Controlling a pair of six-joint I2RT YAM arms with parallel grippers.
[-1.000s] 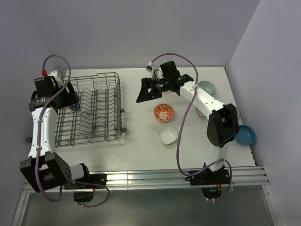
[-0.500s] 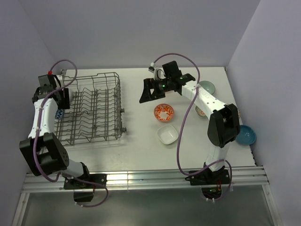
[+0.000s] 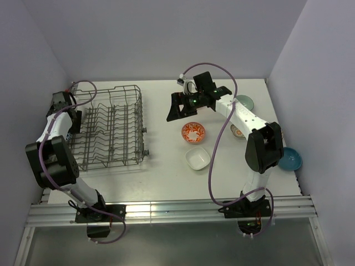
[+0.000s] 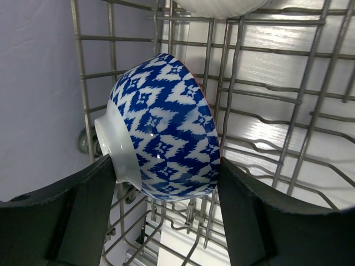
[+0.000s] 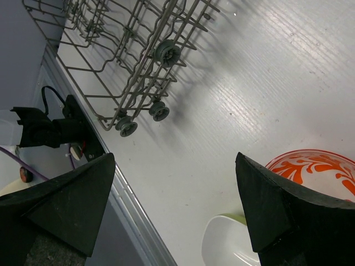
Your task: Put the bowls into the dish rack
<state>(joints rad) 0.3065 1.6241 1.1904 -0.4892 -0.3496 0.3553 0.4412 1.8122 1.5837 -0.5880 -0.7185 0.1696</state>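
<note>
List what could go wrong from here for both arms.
The blue-patterned bowl lies on its side in the left gripper at the edge of the dish rack; released here, it may roll or slip between tines.
The open right gripper hovers near the red-orange bowl and white square bowl; a careless descent could knock either.

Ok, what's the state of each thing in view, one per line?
left gripper, shut on the blue-patterned bowl.
blue-patterned bowl, held on its side, at the dish rack.
right gripper, open, empty.
dish rack, upright on the table.
red-orange bowl, upright, not loaded.
white square bowl, upright, not loaded.
</note>
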